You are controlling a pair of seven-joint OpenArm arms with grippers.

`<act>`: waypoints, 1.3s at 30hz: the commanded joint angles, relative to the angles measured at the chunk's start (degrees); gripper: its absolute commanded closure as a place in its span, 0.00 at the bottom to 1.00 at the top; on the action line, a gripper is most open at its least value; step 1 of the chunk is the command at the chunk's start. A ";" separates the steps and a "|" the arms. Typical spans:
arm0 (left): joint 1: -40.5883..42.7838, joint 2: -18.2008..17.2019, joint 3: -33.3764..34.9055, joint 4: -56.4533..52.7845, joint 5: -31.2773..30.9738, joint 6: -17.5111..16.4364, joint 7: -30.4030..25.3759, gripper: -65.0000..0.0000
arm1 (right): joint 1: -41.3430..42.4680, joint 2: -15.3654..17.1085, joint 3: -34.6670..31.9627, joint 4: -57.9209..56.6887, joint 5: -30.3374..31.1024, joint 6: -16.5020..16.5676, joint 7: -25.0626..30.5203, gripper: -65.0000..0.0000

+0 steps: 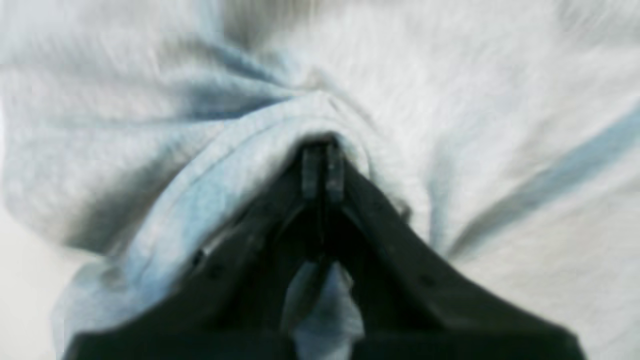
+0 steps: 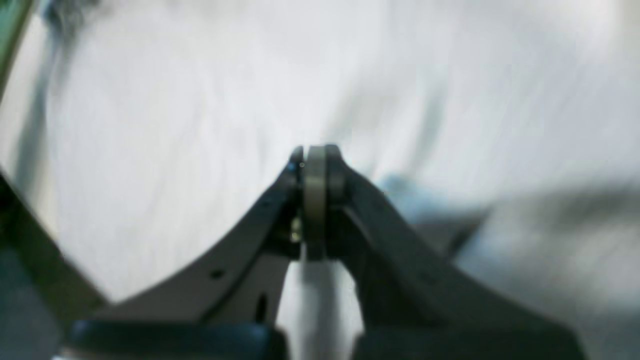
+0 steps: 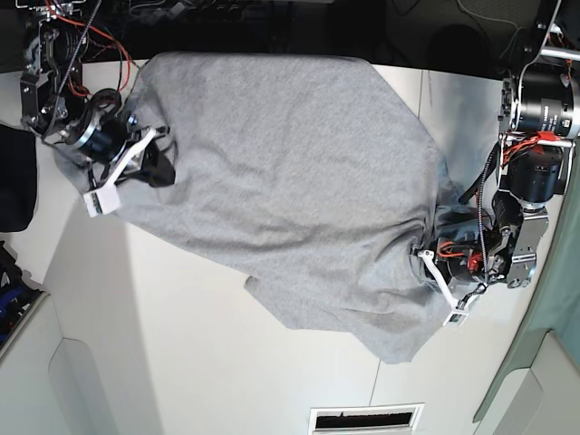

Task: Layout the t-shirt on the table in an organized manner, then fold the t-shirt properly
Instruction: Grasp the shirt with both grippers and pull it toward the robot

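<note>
The light grey t-shirt (image 3: 290,181) is stretched across the white table (image 3: 181,362) between my two grippers, its plain side up and no lettering showing. In the base view my right gripper (image 3: 165,168) is at the shirt's left edge, shut above it. The right wrist view shows its jaws (image 2: 315,175) pressed together with nothing between them, with blurred cloth (image 2: 200,125) behind. My left gripper (image 3: 426,256) is at the shirt's right side, where the cloth bunches into folds. Seen from the left wrist, its fingertips (image 1: 322,167) are shut inside gathered grey fabric (image 1: 450,100).
A dark cloth (image 3: 14,190) lies at the far left edge of the base view. A slotted vent (image 3: 367,419) sits at the table's near edge. The left arm's motors (image 3: 535,172) stand at the right and a green curtain (image 3: 544,381) hangs at the lower right.
</note>
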 commanded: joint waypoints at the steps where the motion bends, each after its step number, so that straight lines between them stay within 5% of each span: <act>1: -2.71 -1.81 -0.33 3.23 -2.75 -1.49 -0.09 1.00 | 2.64 -0.42 0.15 1.22 1.11 0.50 1.40 1.00; 4: -1.11 -3.19 -0.33 11.50 -10.95 -5.99 5.42 1.00 | 8.02 -2.95 0.09 0.07 -2.34 0.50 2.93 1.00; 11: 10.75 -3.76 -0.33 28.41 -21.24 -9.33 10.29 1.00 | 25.66 -10.32 -4.66 -14.64 -12.52 0.48 7.43 1.00; 21: 32.02 -2.62 -0.33 37.29 -22.91 -10.27 10.51 1.00 | 39.23 -15.47 -26.62 -44.89 -29.20 0.46 18.73 1.00; 28: 33.94 -2.69 -0.33 28.55 -18.45 -9.94 9.14 1.00 | 38.91 -12.44 -31.93 -45.92 -32.72 -0.63 18.82 1.00; 39: 12.50 -2.91 -0.33 5.05 -6.38 -5.53 5.64 1.00 | 38.42 -2.95 -31.85 -45.27 -15.26 0.22 8.44 1.00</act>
